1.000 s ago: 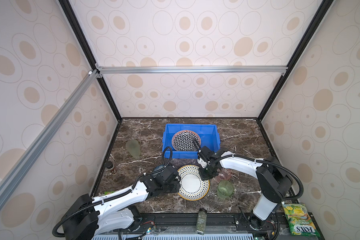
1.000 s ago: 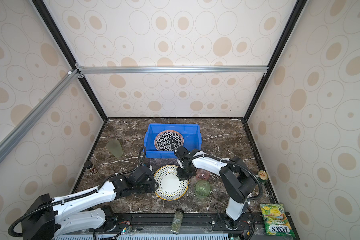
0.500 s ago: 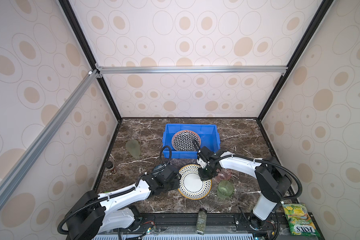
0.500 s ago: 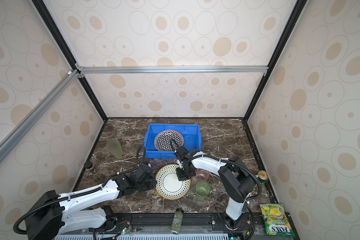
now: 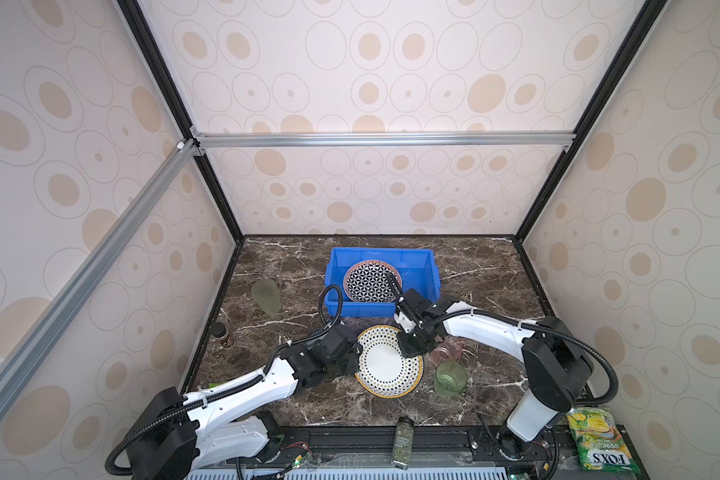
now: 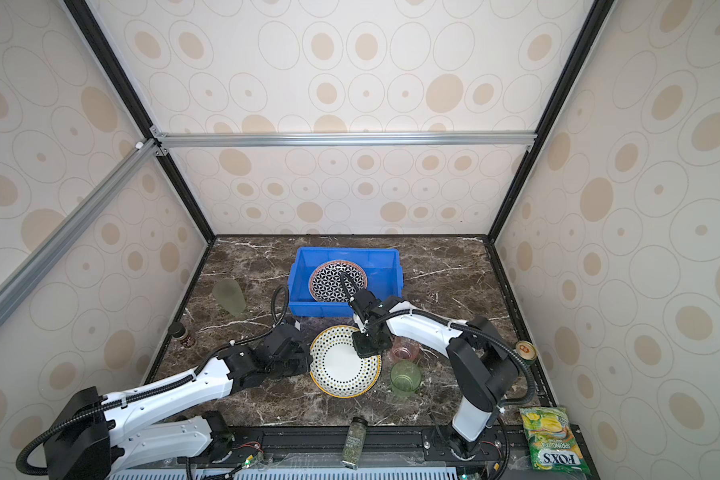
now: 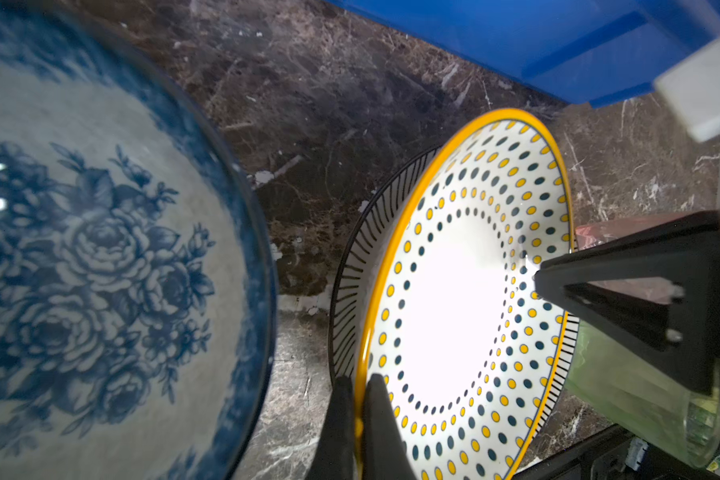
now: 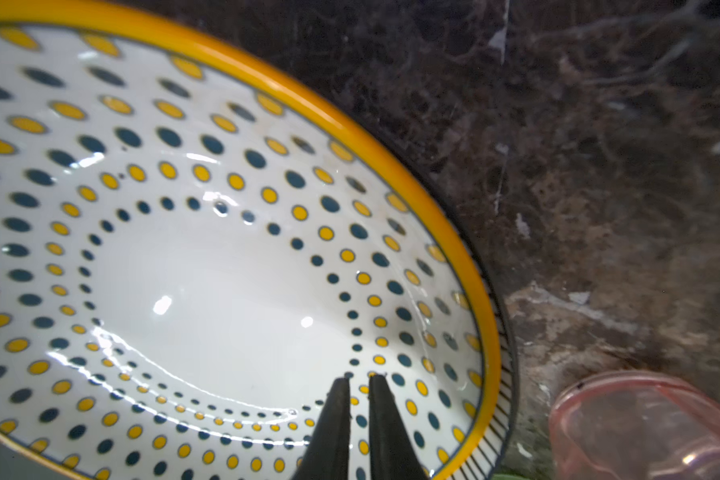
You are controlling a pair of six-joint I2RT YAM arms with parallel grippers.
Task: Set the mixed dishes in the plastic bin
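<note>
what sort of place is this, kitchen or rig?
Likely a staged robot test cell, not a kitchen: wallpapered panels on an aluminium frame, two arms mounted at a marble-look tabletop with a blue bin.

The walls (image 5: 371,83) are cream with tan ovals. Black posts (image 5: 216,187) stand in the corners. A silver bar (image 5: 383,139) runs across. The worktop (image 5: 474,266) is brown marble.

The marble table (image 5: 487,282) lies bare right of the blue bin (image 5: 366,309) and between its left wall and the frosted cup (image 5: 266,296). Inside the bin the geometric plate (image 5: 366,282) takes the left and middle; the right end is free. The strip between the bin's front wall and the dotted plate (image 5: 385,368) is crossed by the right arm (image 5: 474,328). The pink cup (image 5: 447,353) and green cup (image 5: 449,378) crowd that plate's right edge; the left arm (image 5: 246,386) blocks its left.
</note>
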